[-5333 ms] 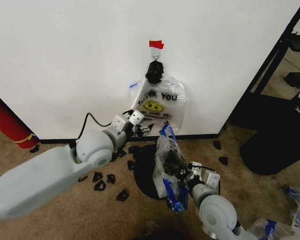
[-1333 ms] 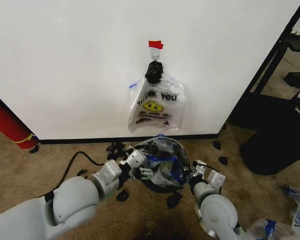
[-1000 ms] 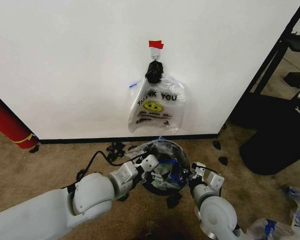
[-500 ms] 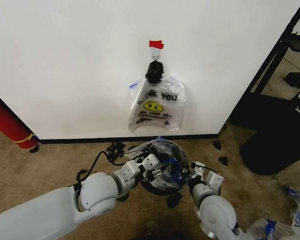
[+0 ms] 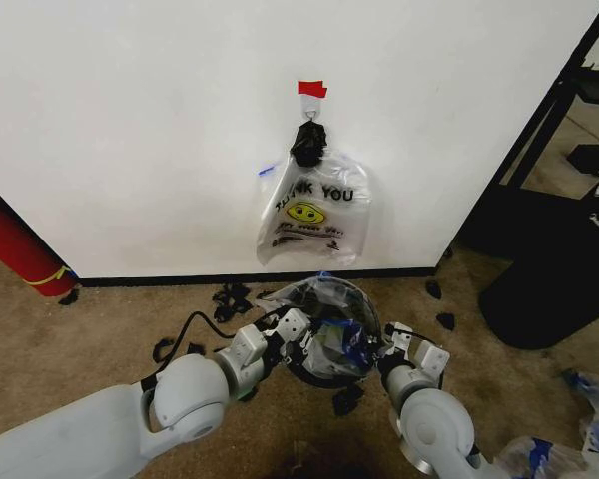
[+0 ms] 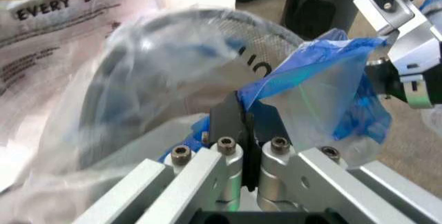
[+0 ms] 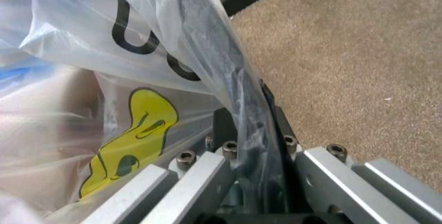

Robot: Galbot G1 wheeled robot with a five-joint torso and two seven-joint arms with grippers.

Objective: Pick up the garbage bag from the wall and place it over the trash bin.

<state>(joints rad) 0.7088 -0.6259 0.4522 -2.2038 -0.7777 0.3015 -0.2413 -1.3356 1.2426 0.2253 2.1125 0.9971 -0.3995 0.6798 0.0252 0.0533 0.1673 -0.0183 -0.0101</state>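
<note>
So the garbage bag (image 5: 324, 319) is draped over the trash bin (image 5: 331, 377) at lower centre of the head view, just below the "THANK YOU" bag (image 5: 314, 215) on the wall (image 5: 130, 120). The left end effector (image 6: 243, 131) is pinched tight on a blue fold of it, and the right end effector (image 7: 259, 131) is clamped on thin film at the bin's right side. My guess at the risk: the plastic is flimsy, so a tug from both sides could tear it or pop it off the rim, and the bin looks light enough to tip. Hard to say how much of the rim is really covered, since the near edge sits between both arms and the crinkles blur everything.
</note>
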